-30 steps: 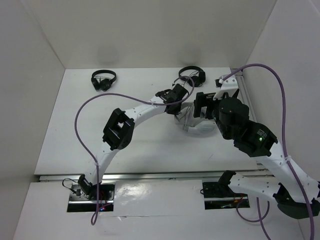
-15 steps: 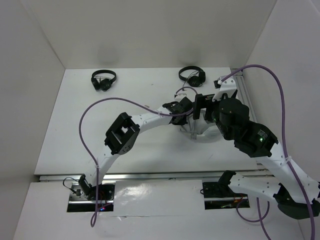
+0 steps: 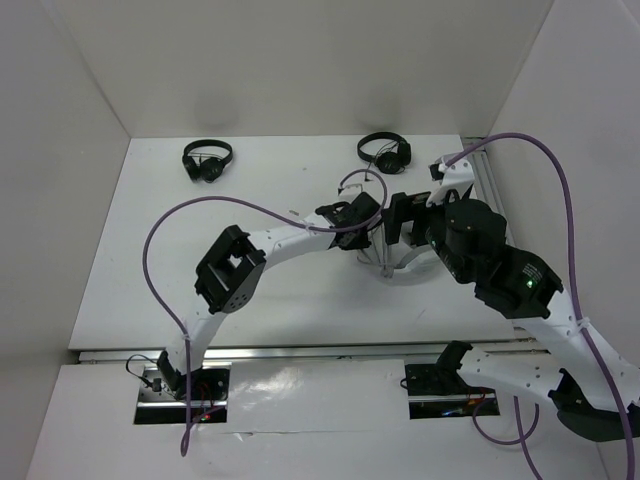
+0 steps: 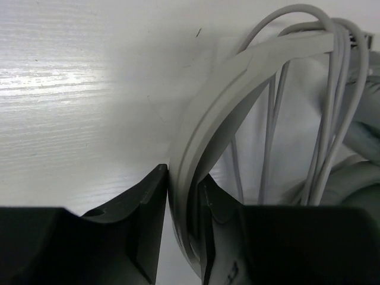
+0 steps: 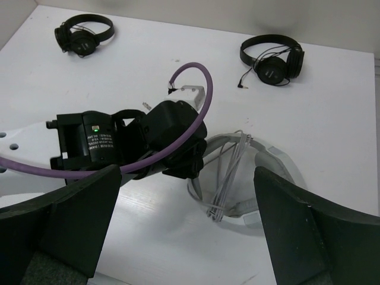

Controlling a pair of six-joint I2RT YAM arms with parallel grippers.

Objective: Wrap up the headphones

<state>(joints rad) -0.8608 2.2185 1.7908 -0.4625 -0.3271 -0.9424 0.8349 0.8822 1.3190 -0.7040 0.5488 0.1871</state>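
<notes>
The white and light-grey headphones (image 5: 270,157) lie on the table right of centre, also seen in the top view (image 3: 405,268). Their thin grey cable (image 5: 228,172) hangs in several loops over the headband (image 4: 231,89). My left gripper (image 4: 183,219) is partly open around the headband, one finger on each side of the band. In the top view the left gripper (image 3: 365,222) sits at the headphones' left edge. My right gripper (image 5: 187,237) is open and empty, held above the headphones; its fingers frame the right wrist view.
Two small black headphones lie at the back of the table, one at the left (image 3: 207,159) and one at centre right (image 3: 385,151). White walls enclose the table on three sides. My left arm's purple cable (image 3: 160,250) arcs over the table's left half.
My left gripper has moved a little at the headband and begun to open. The left elbow has swung left. The right arm has hardly moved.
</notes>
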